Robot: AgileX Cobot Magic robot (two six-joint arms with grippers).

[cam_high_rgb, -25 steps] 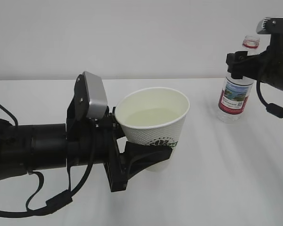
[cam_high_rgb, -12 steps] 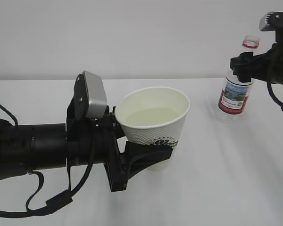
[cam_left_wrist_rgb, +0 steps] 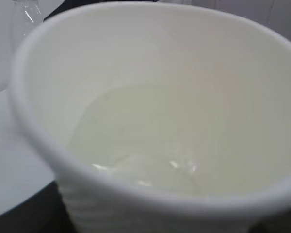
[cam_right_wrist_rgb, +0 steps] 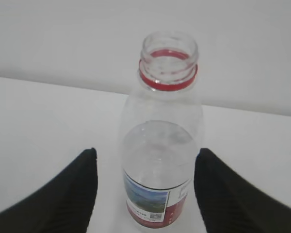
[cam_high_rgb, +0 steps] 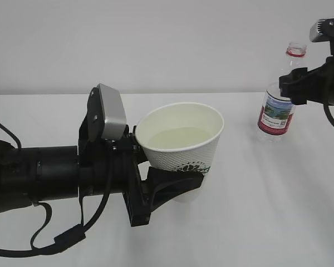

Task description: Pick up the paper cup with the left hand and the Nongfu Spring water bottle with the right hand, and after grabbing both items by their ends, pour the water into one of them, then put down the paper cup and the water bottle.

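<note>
The white paper cup (cam_high_rgb: 181, 146) with a green logo stands upright in my left gripper (cam_high_rgb: 181, 181), which is shut on its lower part. Pale water (cam_high_rgb: 175, 137) lies inside it. The left wrist view is filled by the cup (cam_left_wrist_rgb: 150, 53) and the water (cam_left_wrist_rgb: 145, 145). At the far right the uncapped Nongfu Spring water bottle (cam_high_rgb: 277, 114) stands on the table on its own. My right gripper (cam_high_rgb: 290, 84) is open beside its shoulder, touching nothing. From the right wrist the bottle (cam_right_wrist_rgb: 160, 170) stands ahead, with both black fingers (cam_right_wrist_rgb: 63, 194) apart from it.
The white table (cam_high_rgb: 267, 211) runs back to a plain white wall (cam_high_rgb: 167, 44). My thick left arm (cam_high_rgb: 39, 178) with its cable lies low across the left front.
My right gripper has shifted slightly to the right beside the bottle, which stays standing. The left arm and cup have not moved.
</note>
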